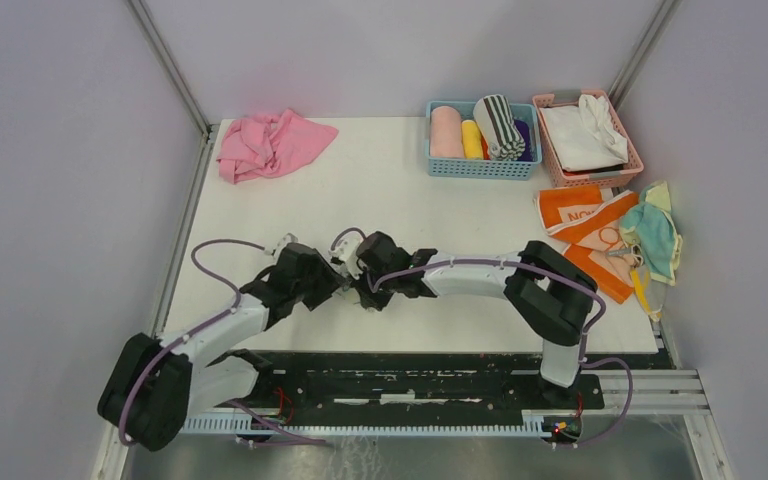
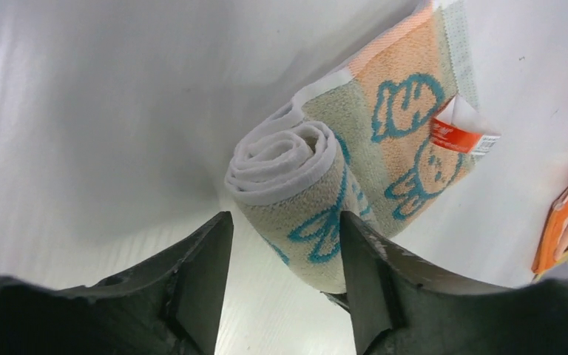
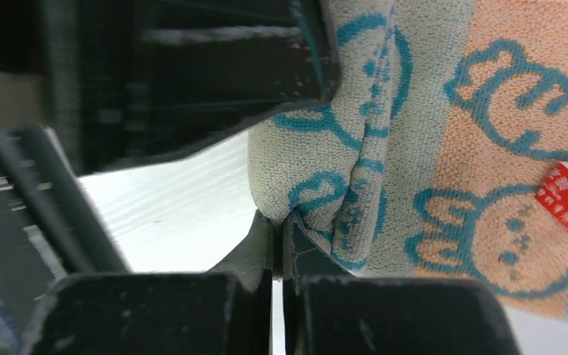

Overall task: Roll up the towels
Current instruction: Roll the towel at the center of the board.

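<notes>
The bunny towel [image 2: 296, 192] is mid-roll: left gripper [image 2: 285, 222] spread astride the roll, right gripper [image 3: 277, 229] pressed together at its edge; the flat tail probably needs winding next.

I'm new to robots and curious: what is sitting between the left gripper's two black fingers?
The bunny-print towel's rolled end sits between the left gripper's open fingers, shown in the left wrist view.

I count two baskets, one blue basket [image 1: 480, 170], one pink basket [image 1: 592, 178]; five rolled towels [image 1: 498, 127] inside blue.
</notes>
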`<state>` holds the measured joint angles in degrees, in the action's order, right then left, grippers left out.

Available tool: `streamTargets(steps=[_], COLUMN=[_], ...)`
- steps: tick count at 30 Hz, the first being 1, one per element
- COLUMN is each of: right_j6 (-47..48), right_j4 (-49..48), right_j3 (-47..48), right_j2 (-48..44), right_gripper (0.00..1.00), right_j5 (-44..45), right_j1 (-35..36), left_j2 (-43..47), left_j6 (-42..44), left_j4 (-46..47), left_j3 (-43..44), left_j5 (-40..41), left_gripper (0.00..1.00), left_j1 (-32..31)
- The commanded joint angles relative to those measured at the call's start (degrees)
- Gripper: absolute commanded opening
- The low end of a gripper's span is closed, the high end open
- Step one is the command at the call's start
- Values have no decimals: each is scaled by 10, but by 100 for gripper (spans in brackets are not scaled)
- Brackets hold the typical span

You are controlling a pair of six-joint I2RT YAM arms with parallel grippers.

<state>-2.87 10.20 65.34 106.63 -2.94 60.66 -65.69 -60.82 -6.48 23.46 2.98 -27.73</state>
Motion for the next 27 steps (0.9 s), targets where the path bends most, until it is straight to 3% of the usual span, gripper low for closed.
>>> streamTargets(steps=[1, 6, 10, 17, 27], right_j6=[-124, -266, -394, -607, -577], right_j4=[-20, -141, -244, -505, -441], right_j3=[-21, -38, -45, -95, -109], right_j2=[13, 62, 123, 194, 227], right_gripper=[0, 0, 0, 0, 0], right_j5=[-289, -435, -517, -573, -563], right_j1=[-56, -125, -164, -217, -241], left_j2=[89, 157, 177, 125, 7], left_j6=[-5, -4, -6, 4, 36], left_j4=[-106, -154, -156, -101, -25], left_j3=[-1, 9, 4, 20, 89], left_j5=[37, 42, 33, 13, -1], left_gripper=[66, 76, 78, 78, 78], left_j1=[-1, -1, -1, 0, 18])
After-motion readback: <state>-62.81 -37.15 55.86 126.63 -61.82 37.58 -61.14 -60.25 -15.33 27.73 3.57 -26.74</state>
